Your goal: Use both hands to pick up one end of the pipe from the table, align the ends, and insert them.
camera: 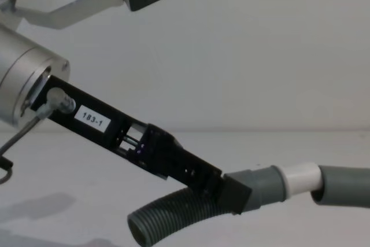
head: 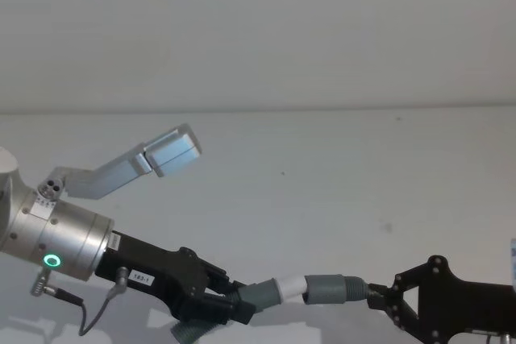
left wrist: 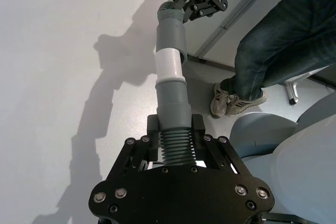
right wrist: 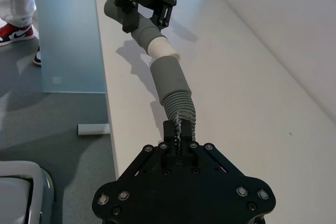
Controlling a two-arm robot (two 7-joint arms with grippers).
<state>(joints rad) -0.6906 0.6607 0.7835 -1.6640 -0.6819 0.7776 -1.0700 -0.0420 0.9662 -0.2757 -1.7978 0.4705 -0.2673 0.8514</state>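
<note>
Both grippers hold the dark grey ribbed pipe [camera: 173, 213] above the white table [head: 322, 183]. My left gripper [head: 242, 304] [left wrist: 176, 137] [camera: 231, 192], on the silver wrist with the green ring, is shut on the ribs just behind the grey cuff [head: 264, 292] with the white tip [head: 290, 287] [left wrist: 169, 64]. From the right, my right gripper [head: 372, 296] [right wrist: 178, 132] is shut on the ribs behind the plain socket cuff [head: 326, 289] [right wrist: 169, 80]. The white tip meets the socket's mouth, the two ends nearly in line; how deep it sits I cannot tell.
The table's side edge [right wrist: 105, 77] runs close beside the pipe, with floor below. A person's legs [left wrist: 273, 51] and a grey chair [left wrist: 283, 156] are beyond that edge. A white wall [head: 258, 30] rises behind the table.
</note>
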